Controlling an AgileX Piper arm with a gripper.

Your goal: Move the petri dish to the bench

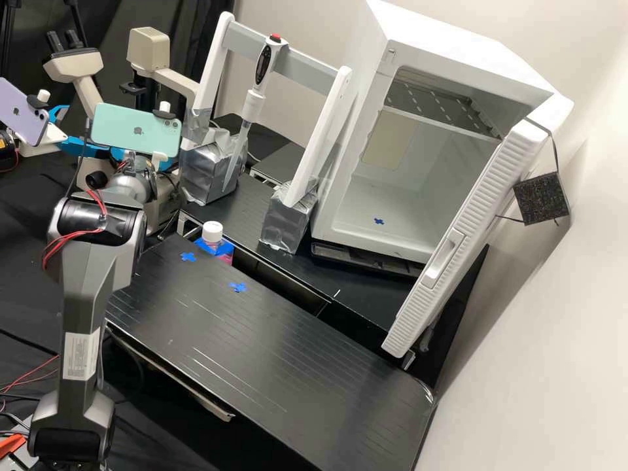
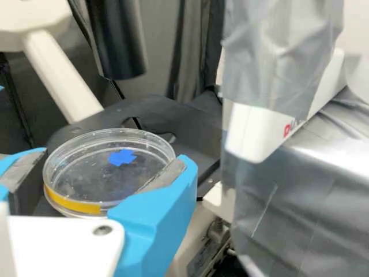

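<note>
Petri dish (image 2: 86, 173) between fingers (image 2: 164, 210), wrist view.

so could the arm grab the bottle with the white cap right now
Probably not: its gripper has the dish between its fingers and would likely need to part with it first. Otherwise the bottle's white cap looks open from above.

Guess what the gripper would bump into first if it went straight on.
Probably the black stage, though depth is unclear.
</note>
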